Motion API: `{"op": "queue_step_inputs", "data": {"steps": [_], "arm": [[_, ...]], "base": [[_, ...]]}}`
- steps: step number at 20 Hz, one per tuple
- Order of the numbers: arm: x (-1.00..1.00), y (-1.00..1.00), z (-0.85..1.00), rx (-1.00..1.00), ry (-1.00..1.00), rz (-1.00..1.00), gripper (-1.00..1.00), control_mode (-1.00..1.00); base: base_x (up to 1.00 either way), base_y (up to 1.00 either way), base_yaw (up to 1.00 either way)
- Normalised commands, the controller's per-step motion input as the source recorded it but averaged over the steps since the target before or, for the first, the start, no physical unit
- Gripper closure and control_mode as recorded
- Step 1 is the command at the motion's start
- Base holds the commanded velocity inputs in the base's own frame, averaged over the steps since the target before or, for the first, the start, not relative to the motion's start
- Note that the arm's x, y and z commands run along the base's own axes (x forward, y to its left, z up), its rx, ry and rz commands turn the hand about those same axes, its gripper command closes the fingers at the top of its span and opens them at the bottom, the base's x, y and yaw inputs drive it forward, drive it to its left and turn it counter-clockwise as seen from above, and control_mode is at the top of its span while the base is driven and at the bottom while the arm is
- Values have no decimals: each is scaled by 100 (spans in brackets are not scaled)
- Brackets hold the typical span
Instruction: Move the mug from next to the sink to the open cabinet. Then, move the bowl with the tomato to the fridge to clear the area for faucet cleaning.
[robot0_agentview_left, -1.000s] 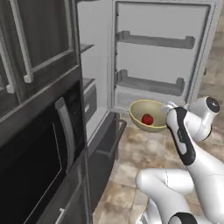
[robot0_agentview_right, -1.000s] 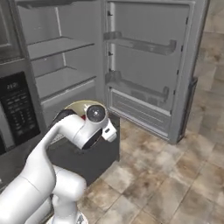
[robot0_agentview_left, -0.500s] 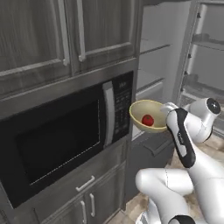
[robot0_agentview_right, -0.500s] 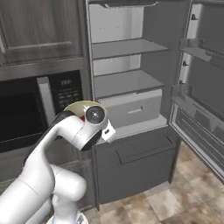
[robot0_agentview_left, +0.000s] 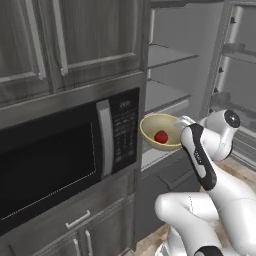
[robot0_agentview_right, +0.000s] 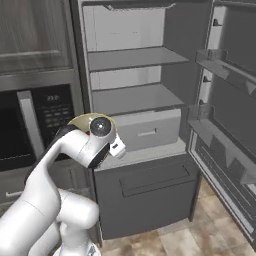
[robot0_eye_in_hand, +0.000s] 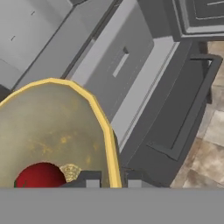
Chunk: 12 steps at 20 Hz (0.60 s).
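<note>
Since the earlier frames the base has turned, so the whole scene has slid across both base views: the microwave (robot0_agentview_left: 75, 155) that filled the left base view now sits further left, and the open fridge (robot0_agentview_right: 135, 100) with its bare shelves and inner drawer (robot0_agentview_right: 147, 131) now stands almost square ahead in the right base view, its door (robot0_agentview_right: 227, 115) swung out at the right. The arm's hand has shifted a little to the left in both base views, and the bowl (robot0_agentview_left: 161, 132) sits at the same place against the tool (robot0_eye_in_hand: 112, 178) as before. The tool is clamped on the bowl, its two finger tips pinching the yellow rim at the side nearest the wrist, one inside and one outside the wall. The bowl hangs in the air in front of the tool, between the microwave and the fridge opening, above the fridge's lower drawer front (robot0_eye_in_hand: 131, 83). It is round, with no long axis; its mouth faces up, tipped slightly away from the tool. The tomato (robot0_agentview_left: 161, 136) lies in the bowl's bottom, just beside the finger tips in the hand view.
</note>
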Motion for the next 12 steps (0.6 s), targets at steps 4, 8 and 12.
{"op": "queue_step_inputs", "data": {"steps": [4,8,12], "arm": [[0,0,0,0,0,0,100,100],[0,0,0,0,0,0,100,100],[0,0,0,0,0,0,100,100]], "base": [[31,-76,14],[35,-50,12],[57,-1,4]]}}
